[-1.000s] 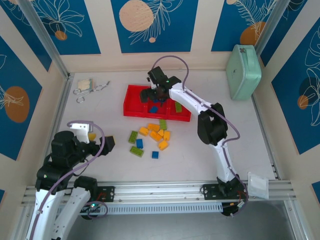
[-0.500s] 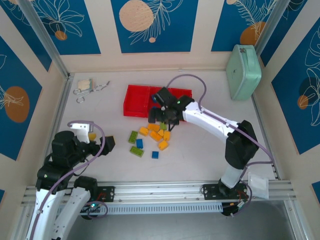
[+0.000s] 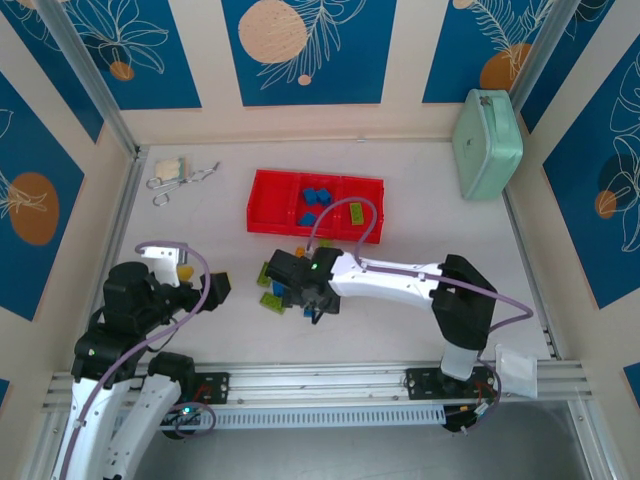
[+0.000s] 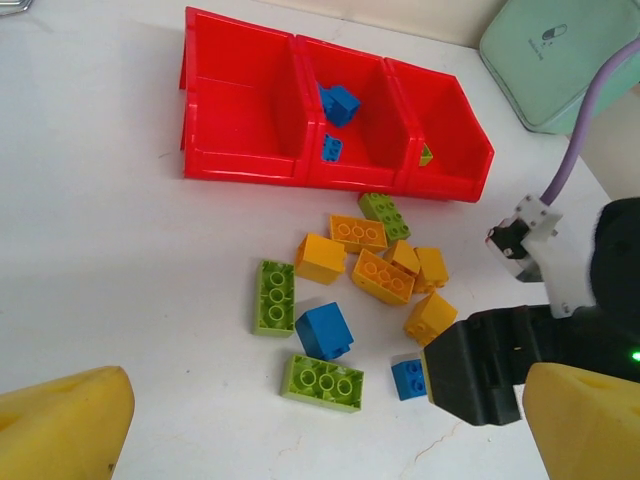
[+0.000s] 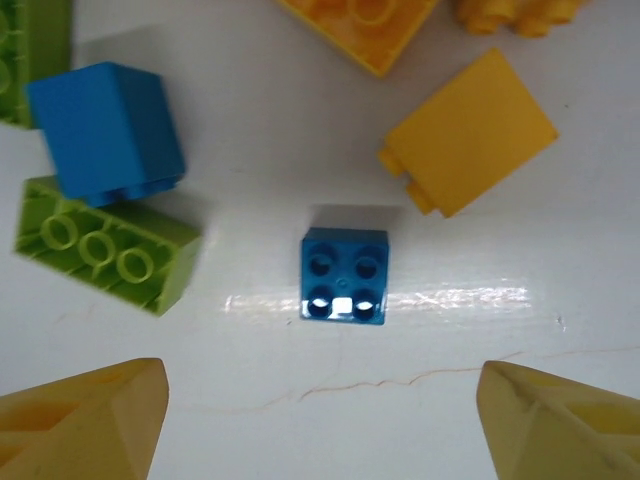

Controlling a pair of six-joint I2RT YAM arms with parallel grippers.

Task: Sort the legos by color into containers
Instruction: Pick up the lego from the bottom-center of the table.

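White table [image 3: 210,235], closed in by cream walls with blue leaf-pattern panels. Findings for you follow.

Your red tray [image 3: 272,200] sits toward the far side of the surface, its three compartments in a row. The middle compartment holds blue bricks [image 4: 338,102]. The right compartment holds one light green brick [image 3: 355,212].

The other legos [image 4: 382,277] lie loose on the table on the near side of the tray. Orange-yellow pieces are clustered together. One green brick [image 4: 384,215] lies just beside the tray's front wall. Two more green bricks and a larger blue brick [image 4: 324,330] lie to the left of the cluster.

Your right gripper [image 5: 330,400] hangs low over the near edge of this pile, pointing down at the table. Its fingers stand apart. A small blue brick [image 5: 343,277] lies flat on the table just ahead of the gap between them, studs up, touching neither finger. The gripper holds nothing. In the wrist view, an orange-yellow brick lies near the small blue brick on one side and a green brick on the other.

Your left gripper [image 4: 320,430] is held back at the near left of the table, well apart from the legos. Its jaws are spread wide and hold nothing.

Off-task items: a mint-green case [image 3: 487,143] at the far right corner and metal clips [image 3: 180,178] at the far left corner.
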